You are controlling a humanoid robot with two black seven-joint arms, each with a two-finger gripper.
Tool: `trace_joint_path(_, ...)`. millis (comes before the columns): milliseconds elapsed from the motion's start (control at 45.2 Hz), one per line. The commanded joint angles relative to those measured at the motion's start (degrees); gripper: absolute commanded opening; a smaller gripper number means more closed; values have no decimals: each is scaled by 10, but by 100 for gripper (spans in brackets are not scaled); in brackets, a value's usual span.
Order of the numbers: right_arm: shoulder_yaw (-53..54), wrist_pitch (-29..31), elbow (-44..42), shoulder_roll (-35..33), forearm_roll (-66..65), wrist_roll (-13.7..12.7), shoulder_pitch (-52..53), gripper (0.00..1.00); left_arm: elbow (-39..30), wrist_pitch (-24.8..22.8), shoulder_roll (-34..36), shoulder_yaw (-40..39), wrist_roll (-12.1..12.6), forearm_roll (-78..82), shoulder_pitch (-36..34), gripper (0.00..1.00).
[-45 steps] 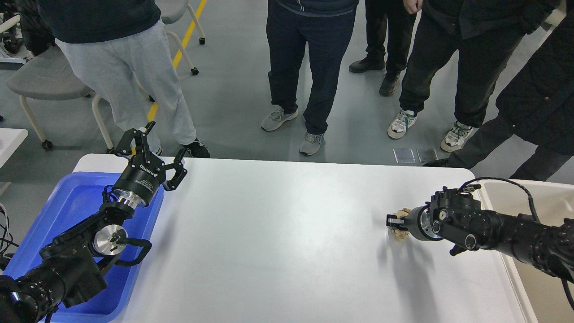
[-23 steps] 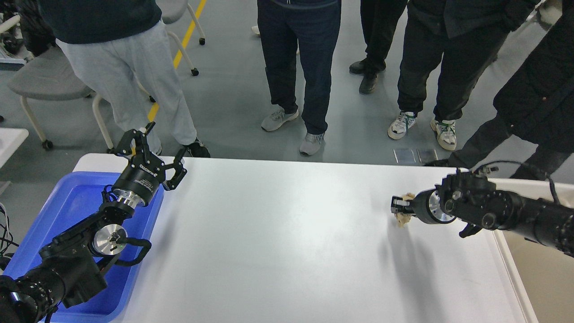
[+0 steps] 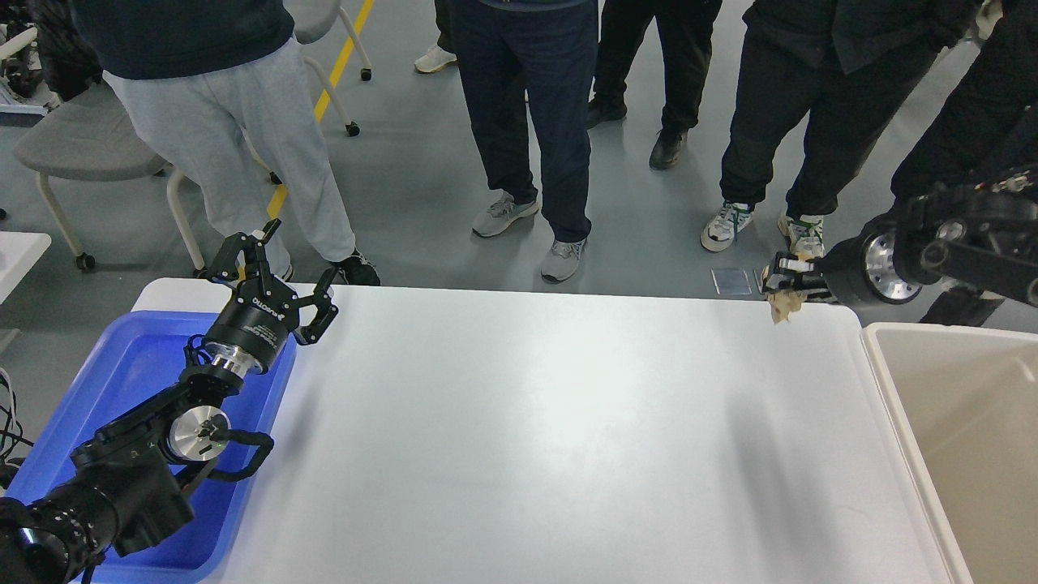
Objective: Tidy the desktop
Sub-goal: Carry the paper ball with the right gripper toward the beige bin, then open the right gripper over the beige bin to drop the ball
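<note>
So the desktop (image 3: pixel 519 438) is basically bare at this point, just a big white top with nothing sitting on it that I can see. The right gripper (image 3: pixel 777 281) is clenched around a crumpled tan scrap (image 3: pixel 783 305), looks like wadded paper, and it's holding it up in the air over the far right corner of the tabletop. My guess is it's lifted clear like that so it can swing over and drop it in the beige bin (image 3: pixel 884 381) butted up against the right edge. The left gripper (image 3: pixel 280 272) has its fingers spread, holding nothing, parked near the far left corner above the blue tray (image 3: pixel 130 365) along the left edge, probably just staying out of the way.
</note>
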Motion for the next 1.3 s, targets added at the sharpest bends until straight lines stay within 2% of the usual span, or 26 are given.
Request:
trace_joint_path(0, -1, 28, 25, -55, -1, -8, 53, 0, 0, 0, 0, 0, 0, 0, 0, 100)
trace_joint_path(309, 3, 25, -4, -100, 2, -11, 52, 0, 0, 0, 0, 0, 0, 0, 0, 100)
trace_joint_path(442, 15, -6, -104, -110, 12, -8, 9, 0, 0, 0, 0, 0, 0, 0, 0, 100)
trace_joint_path(685, 58, -74, -255, -89, 125, -8, -106, 0, 0, 0, 0, 0, 0, 0, 1, 100)
trace_joint_path(818, 92, -102, -351, -45, 179, -10, -176, 0, 0, 0, 0, 1, 0, 0, 0, 100)
trace_joint_path(1039, 170, -103, -597, 95, 237, -11, -284, 0, 0, 0, 0, 0, 0, 0, 1, 100)
trace_joint_path(1149, 218, -115, -647, 142, 245, -11, -306, 0, 0, 0, 0, 0, 0, 0, 1, 100)
trace_joint_path(1282, 273, -133, -658, 153, 247, -13, -330, 0, 0, 0, 0, 0, 0, 0, 0, 100)
